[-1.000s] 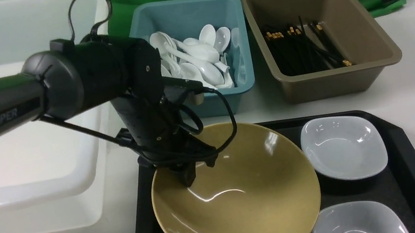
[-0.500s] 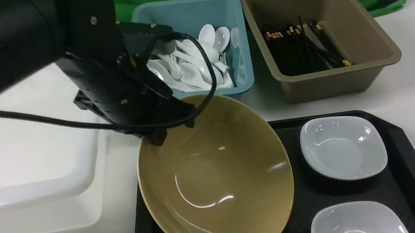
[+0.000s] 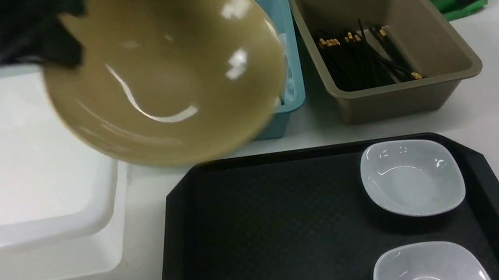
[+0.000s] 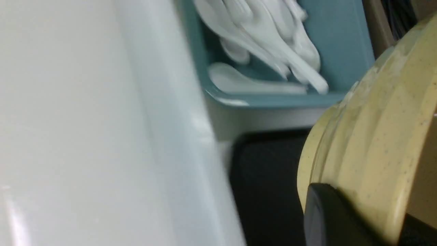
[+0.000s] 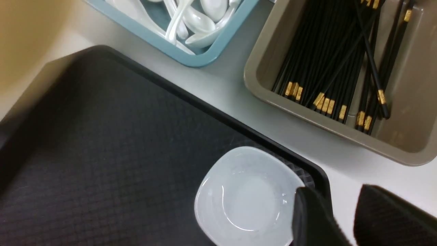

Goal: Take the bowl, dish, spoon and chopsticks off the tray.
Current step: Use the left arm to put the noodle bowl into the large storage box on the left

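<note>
The left gripper (image 3: 61, 52) pinches the rim of the bowl (image 3: 163, 68) and holds it tipped in the air, off the tray (image 3: 270, 237), with the white tub (image 3: 8, 163) just left and below, while the right gripper (image 5: 341, 208) hangs partly open and empty high up by the chopstick bin.

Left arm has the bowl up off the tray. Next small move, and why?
Probably carry the bowl leftward over the white tub before lowering. The left gripper pinches its rim, tilted, clear of the tray, but in the front view it partly covers the teal spoon bin; the tub looks like the only container wide enough.
</note>
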You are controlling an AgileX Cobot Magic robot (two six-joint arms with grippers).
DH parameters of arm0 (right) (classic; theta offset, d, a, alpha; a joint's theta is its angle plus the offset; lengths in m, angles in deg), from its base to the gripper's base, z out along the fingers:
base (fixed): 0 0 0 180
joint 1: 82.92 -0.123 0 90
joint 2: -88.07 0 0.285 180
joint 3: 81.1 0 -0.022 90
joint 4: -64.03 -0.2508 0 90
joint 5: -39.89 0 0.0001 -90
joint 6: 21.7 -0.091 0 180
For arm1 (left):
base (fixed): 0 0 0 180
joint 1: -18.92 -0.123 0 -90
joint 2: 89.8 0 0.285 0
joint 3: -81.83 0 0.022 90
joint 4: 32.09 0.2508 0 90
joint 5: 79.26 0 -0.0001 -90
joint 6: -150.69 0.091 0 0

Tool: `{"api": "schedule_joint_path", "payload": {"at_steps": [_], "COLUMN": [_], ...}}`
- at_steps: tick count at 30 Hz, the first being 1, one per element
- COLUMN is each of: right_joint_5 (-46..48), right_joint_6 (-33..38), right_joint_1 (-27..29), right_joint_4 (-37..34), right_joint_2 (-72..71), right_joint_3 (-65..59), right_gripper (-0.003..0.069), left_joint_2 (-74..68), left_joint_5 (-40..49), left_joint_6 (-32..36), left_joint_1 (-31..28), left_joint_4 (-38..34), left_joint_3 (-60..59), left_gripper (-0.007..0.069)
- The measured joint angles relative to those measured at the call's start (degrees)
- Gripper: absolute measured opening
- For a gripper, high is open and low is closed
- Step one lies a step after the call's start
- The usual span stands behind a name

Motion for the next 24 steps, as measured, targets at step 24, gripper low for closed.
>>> {"api": "schedule_joint_path", "payload": {"at_steps": [24], "right_joint_5": [0.0], "right_joint_6": [1.71], "right_joint_1": [-2.36], "right_joint_4": [-0.28], "right_joint_2": [0.0], "right_joint_3": [0.0], "right_gripper": [0.0182], "left_joint_2": [-20.43], "left_joint_5": [-10.32], "left_joint_6": [1.79], "left_joint_1": [-35.44], "left_joint_4": [-3.61], "left_joint_3": [-9.2], "left_gripper": [0.0027]}}
